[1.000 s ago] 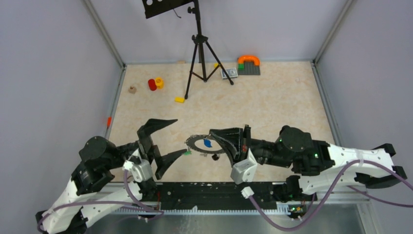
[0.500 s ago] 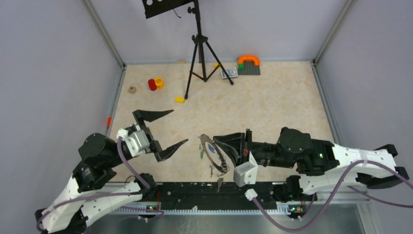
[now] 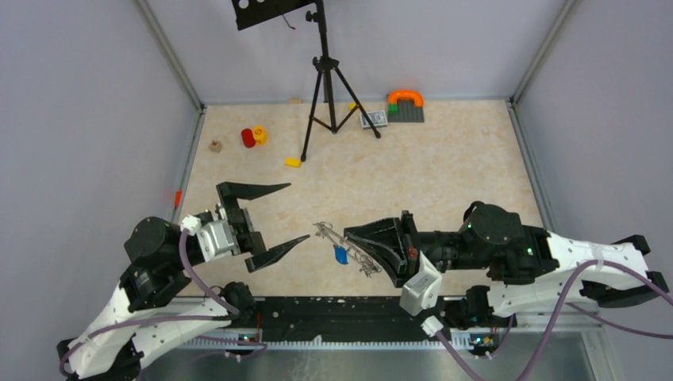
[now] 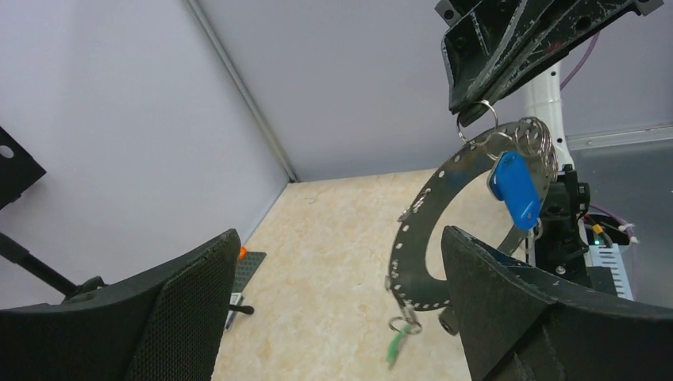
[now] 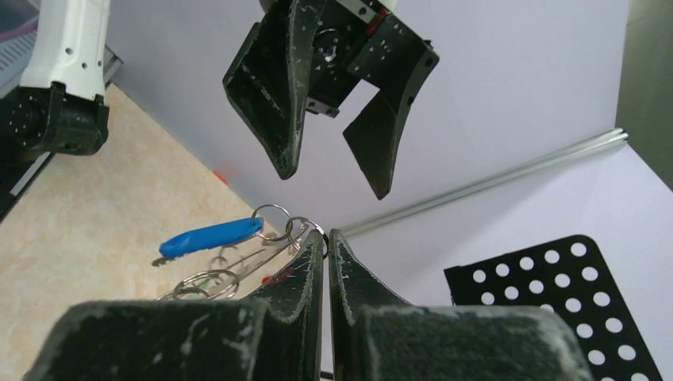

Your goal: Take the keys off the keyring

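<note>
Item 1: right gripper [image 3: 354,236], lower centre-right of the overhead view, its 2 fingers clenched on a small split ring threaded through the rim of the keyring [image 4: 413,238]. In the left wrist view the grip sits at the ring's top edge, upper right of the frame. Item 2: the keyring, 1 flat grey metal ring with small holes along its rim. From above it shows edge-on as a slanted line at lower centre, and it hangs clear of the table [image 3: 444,159]. Item 3: keys. 1 blue-tagged key [image 3: 340,255] dangles under the ring, just beside the right fingers. 1 green-tagged key [image 4: 394,346] hangs from the ring's bottom edge. Several split rings [image 4: 524,139] bunch near the grip; the plain metal keys are too small to count. Item 4: left gripper [image 3: 298,211], lower left, fingers spread wide and grasping nothing, tips towards the ring but apart from it. Item 5: upper part of the overhead view: 1 black tripod [image 3: 325,87] at centre, red and yellow pieces [image 3: 254,136] at left, 1 yellow block [image 3: 293,163] near the tripod's foot, 1 orange arch [image 3: 405,96] on a grey baseplate [image 3: 409,113] at right.
</note>
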Tool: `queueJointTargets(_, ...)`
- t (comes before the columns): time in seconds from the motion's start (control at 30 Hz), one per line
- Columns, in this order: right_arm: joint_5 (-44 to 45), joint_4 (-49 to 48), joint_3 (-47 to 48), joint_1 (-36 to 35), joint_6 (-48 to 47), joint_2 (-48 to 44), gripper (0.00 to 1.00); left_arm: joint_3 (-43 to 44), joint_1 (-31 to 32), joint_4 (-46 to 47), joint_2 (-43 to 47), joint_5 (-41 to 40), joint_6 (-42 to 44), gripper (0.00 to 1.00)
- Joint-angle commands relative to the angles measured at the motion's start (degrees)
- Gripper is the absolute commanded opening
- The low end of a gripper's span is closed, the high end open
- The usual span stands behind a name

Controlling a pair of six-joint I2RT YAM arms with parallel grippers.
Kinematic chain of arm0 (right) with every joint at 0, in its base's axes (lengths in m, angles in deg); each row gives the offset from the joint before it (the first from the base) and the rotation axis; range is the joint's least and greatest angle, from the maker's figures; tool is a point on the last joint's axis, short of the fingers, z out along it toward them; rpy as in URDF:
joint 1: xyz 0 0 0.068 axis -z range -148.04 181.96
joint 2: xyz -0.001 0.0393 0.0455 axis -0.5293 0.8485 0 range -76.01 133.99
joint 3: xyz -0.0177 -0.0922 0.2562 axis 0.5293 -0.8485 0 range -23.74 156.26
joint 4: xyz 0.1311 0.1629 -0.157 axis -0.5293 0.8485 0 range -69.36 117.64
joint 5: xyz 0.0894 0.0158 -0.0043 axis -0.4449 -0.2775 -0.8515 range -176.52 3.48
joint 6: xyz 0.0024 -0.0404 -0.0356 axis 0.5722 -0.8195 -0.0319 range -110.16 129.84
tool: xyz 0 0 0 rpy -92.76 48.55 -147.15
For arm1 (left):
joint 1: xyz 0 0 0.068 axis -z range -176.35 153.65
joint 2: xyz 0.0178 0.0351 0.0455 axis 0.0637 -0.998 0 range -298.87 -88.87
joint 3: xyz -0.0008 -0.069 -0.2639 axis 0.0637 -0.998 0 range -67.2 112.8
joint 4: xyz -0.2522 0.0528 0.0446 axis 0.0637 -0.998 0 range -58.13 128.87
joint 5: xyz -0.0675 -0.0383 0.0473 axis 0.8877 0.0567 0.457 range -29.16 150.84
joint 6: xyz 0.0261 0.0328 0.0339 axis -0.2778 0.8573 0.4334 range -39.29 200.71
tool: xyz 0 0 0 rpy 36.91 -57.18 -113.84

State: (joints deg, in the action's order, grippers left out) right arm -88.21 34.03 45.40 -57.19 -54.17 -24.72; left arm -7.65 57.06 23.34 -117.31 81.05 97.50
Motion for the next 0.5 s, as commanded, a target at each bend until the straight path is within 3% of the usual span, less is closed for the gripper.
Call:
queueJointTargets(0.0, -3.7, -6.0, 3.3, -0.6, 0.1, -1.5, 0.0, 1.8, 0.1, 3.6, -0.3, 2.8, -1.7, 0.96)
queueJointTargets(0.3, -1.7, -7.1, 1.9, -0.7, 1.3, -1.2, 0.0, 3.5, 0.1, 4.4, -3.5, 5.3, -2.6, 0.87)
queueJointTargets(0.47, -2.6, -6.8, 3.2, -0.6, 1.0, -0.1, 0.0, 4.0, 0.1, 4.9, -7.2, 11.1, -2.5, 0.83)
